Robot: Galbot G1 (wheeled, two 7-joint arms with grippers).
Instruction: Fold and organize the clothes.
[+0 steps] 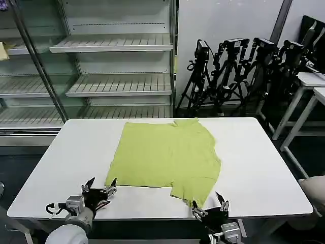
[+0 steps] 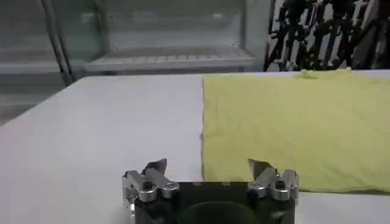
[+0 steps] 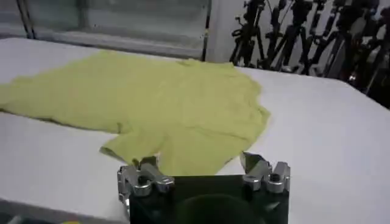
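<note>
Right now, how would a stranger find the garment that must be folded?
Look at the white table before the empty shelves. The T-shirt lies flat on its middle, just beyond both open grippers. It is plain lime green, the only cloth there.

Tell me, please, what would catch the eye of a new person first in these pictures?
First the lime, yellow-green short-sleeved T-shirt of thin fabric, lying spread out and partly folded in the middle of the white rectangular table. Next, the two grippers at the table's near edge, both open and holding nothing: the left gripper by the shirt's near left corner, the right gripper by the near sleeve. Behind stand empty white shelves and black tripods.
</note>
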